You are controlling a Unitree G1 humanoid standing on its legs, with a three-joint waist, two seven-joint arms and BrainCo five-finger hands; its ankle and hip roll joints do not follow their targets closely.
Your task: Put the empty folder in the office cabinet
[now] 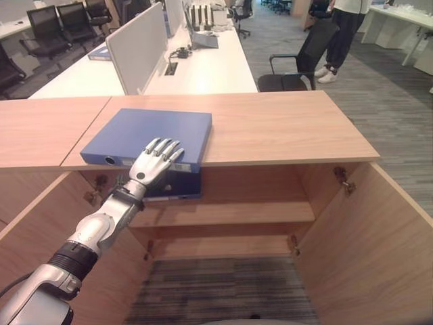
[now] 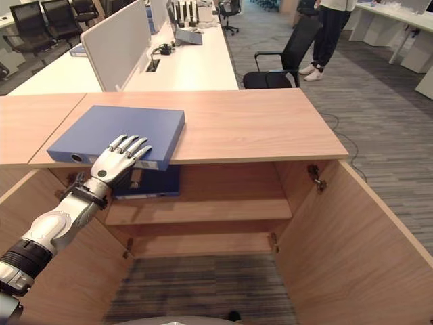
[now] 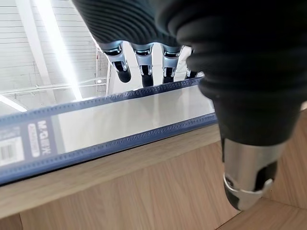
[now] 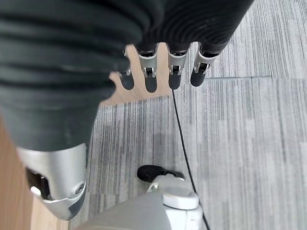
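Silver fingers (image 1: 164, 148) of the robot's left hand (image 1: 154, 162) lie straight and spread across the near corner of a blue folder (image 1: 150, 135), resting on its cover rather than curled round it; the thumb hangs below the folder's spine edge, so the hand looks set to clamp or slide it, though no grip has formed. The folder lies flat on the wooden top of the office cabinet (image 1: 284, 128), its near edge overhanging the open front, which probably makes it easy to draw off toward the shelf. Directly beneath, on the upper shelf (image 1: 230, 211), a second blue folder (image 1: 177, 184) already lies. So two folders are near the hand, and one more blue item sits on a far desk. The cabinet's doors stand open. The right hand (image 4: 158, 67) hangs idle over carpet, fingers relaxed and holding nothing.
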